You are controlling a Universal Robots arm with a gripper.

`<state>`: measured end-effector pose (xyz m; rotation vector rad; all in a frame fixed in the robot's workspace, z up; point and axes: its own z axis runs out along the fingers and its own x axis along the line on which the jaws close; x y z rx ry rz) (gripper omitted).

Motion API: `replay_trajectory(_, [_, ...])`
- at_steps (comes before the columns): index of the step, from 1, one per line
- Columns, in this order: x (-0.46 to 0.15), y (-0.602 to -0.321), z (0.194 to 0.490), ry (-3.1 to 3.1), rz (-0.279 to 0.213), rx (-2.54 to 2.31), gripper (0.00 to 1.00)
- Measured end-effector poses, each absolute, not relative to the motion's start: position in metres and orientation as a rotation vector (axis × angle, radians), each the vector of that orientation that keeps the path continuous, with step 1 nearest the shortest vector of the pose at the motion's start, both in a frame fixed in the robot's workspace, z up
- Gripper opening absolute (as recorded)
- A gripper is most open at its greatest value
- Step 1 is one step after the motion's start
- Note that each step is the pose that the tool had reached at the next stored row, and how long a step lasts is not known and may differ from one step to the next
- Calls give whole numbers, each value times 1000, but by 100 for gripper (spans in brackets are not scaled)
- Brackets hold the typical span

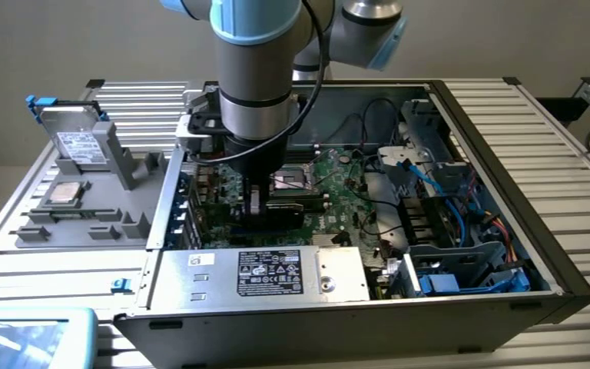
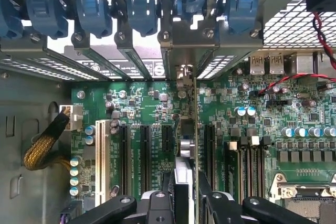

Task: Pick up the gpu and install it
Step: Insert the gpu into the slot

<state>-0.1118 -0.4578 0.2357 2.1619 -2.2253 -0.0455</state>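
The motherboard point(image 2: 152, 108) is showing a glossy green lacquered face studded with shiny metal capacitors. The computer case point(image 1: 500, 154) is looking like matt grey sheet metal, its slot clips point(image 2: 94, 6) being smooth blue plastic. The surface point(image 1: 567, 131) is appearing as ribbed bare aluminium

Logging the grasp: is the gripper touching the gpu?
Touching. In the wrist view the gripper fingers press both faces of the gpu, held edge-on above the motherboard slots.
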Motion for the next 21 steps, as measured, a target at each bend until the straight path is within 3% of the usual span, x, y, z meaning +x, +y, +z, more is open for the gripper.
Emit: replay_trajectory(21, [-111,-458,235,-2227,-46,2160,28])
